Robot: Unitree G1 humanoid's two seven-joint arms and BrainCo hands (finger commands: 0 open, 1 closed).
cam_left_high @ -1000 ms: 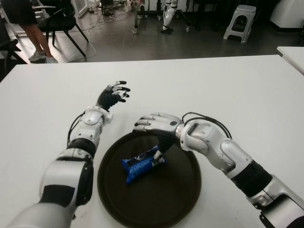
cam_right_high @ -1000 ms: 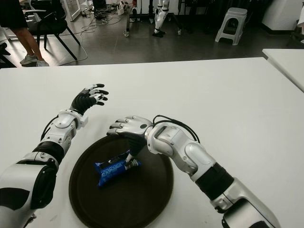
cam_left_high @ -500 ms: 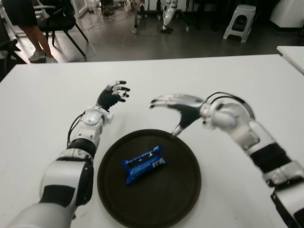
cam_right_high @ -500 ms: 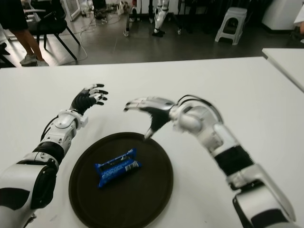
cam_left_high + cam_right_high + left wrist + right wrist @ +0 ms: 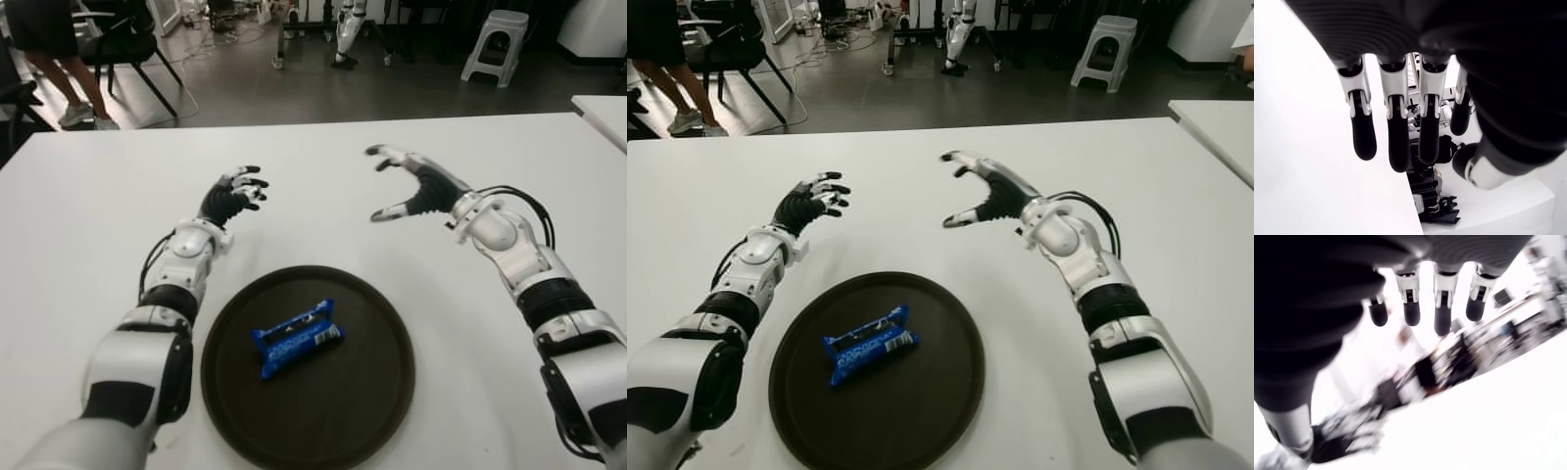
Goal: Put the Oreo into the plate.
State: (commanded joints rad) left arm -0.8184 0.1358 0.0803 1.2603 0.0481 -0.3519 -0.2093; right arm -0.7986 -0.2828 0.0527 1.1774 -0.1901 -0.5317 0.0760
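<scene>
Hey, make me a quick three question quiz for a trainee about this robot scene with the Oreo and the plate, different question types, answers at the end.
1. True or false: the Oreo lies in the plate.
2. Which hand is nearer the plate's far rim?
A. left hand
B. right hand
C. neither is clearly nearer; both are beyond it, over the table
3. Fill in: both hands are ____ and hold nothing.

Key
1. True. The blue pack sits inside the dark round plate.
2. C
3. open
</scene>
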